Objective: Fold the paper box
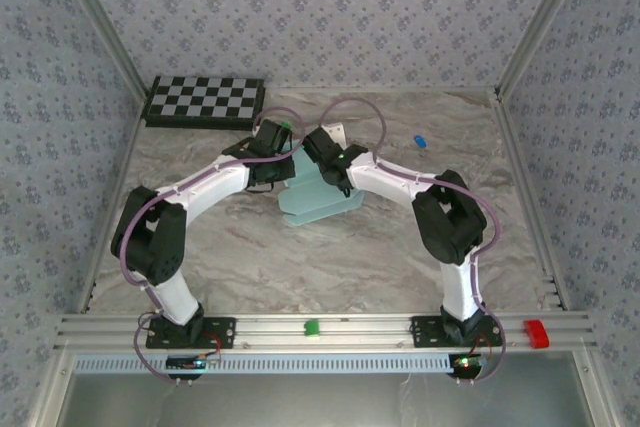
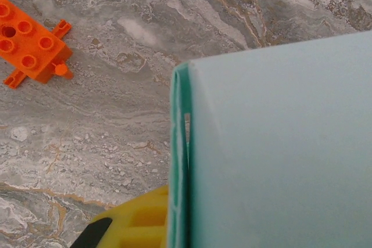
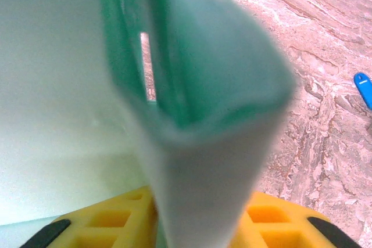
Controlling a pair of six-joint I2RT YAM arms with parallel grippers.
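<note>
Paper box [image 1: 322, 205] sits mid-table on the marble table top [image 1: 400, 257], w/ both arms converging on its far side. It is part folded, a pale aqua panel sloping toward the near edge. L wrist cam: left gripper [image 2: 174, 232] is closed down on the box's folded edge. One yellow finger [image 2: 136, 225] shows just left of the doubled card edge and touches it, and the big aqua panel covers the other side. The edge runs straight up from the jaws, w/ a thin slit between the layers. R wrist cam: right gripper [image 3: 200, 225] has its jaws partway apart, a yellow finger [image 3: 107, 219] on each side of a blurred, puffy fold of the box. The fold stands upright between the jaws and is not squashed flat. Its two layers gape, w/ a darker teal inside. Can't tell if the pads touch the card. Other stuff: orange block [image 2: 29, 45] on the table, well apart from the box. Small blue piece [image 1: 420, 141] to the right of the box, apart from it. Checkerboard [image 1: 205, 100] at the far left corner. Green block [image 1: 312, 327] and red block [image 1: 537, 332] on the near rail.
</note>
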